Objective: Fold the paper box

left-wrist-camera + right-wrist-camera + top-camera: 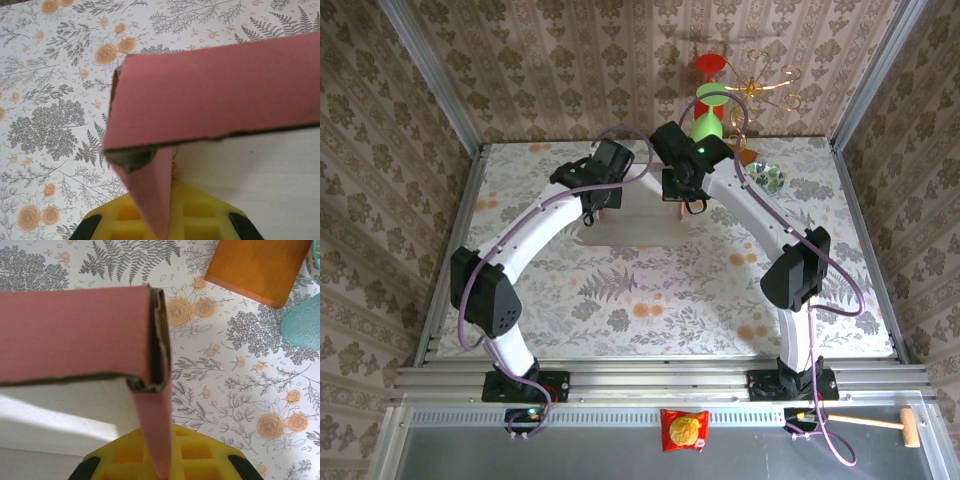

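Top external view first: you have both arms arched toward the far middle of the table (650, 300). The paper box (632, 236) lies right between the left gripper (592, 212) and the right gripper (687, 204), pale inside facing up. Its long axis runs straight from one gripper to the other, so each arm has its own end and neither looks nearer.

On your left wrist camera, the left gripper (161, 215) is clamped, its yellow pads (200, 217) pinching a narrow pink end flap (150, 195) that stands on edge between them. Just ahead of the fingertips that flap meets the long wall (215, 90), which is raised and runs off to this gripper's right. The whitish floor panel (250, 185) sits under it on that same side.

The right wrist camera gives you the mirror picture. The right gripper (157, 456) is also clamped on its own end flap (152, 425), and the corner sits just ahead of the fingertips. The long wall (75, 330) stretches away to this gripper's left. Ahead and to its right lie an orange-brown block (260, 267) and a teal object (305, 320), both apart from the box.

So the whole box lies inboard of both grippers, and I'd say that is what your next fold turns on. Each flap probably has to swing inward along that long axis, toward the other arm. If you move one side alone, the thin card will likely twist at the corners, which look a little ragged.
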`<state>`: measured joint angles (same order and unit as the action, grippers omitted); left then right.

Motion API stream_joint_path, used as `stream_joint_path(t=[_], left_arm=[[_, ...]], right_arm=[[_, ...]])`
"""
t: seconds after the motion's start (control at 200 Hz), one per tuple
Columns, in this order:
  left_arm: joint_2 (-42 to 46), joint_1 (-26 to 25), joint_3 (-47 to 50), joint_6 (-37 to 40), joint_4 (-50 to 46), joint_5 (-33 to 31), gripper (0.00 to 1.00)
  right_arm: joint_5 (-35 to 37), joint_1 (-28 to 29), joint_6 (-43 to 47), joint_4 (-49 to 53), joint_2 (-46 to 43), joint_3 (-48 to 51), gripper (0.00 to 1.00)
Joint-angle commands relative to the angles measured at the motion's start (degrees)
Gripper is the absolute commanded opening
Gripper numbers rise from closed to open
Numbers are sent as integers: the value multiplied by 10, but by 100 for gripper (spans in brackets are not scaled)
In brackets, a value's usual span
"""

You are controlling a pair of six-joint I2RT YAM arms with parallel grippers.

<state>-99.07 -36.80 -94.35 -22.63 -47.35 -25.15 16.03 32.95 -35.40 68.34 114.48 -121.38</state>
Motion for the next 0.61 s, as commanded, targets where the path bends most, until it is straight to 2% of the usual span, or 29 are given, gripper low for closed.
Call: stream_joint_path(t=[0.0,0.29,0.37,0.425,0.46,0.525,0.6], left_arm=[[17,1,8,29,-40,-85,0],[10,-6,8,38,-39,-112,0],[16,-3,13,40,-29,-81,0],[29,1,22,46,-9,-43,25],[41,4,28,48,4,-11,36],[55,14,27,45,13,47,46],[72,27,23,38,19,106,52]], right_arm=[[9,-5,-19,26,-33,4,0],[1,-6,-23,27,-36,5,0],[-4,-7,-23,23,-39,8,0],[-7,-9,-23,22,-40,8,0],[-9,-10,-23,22,-41,8,0],[-12,-13,-23,22,-42,9,0],[-15,-16,-22,22,-42,9,0]])
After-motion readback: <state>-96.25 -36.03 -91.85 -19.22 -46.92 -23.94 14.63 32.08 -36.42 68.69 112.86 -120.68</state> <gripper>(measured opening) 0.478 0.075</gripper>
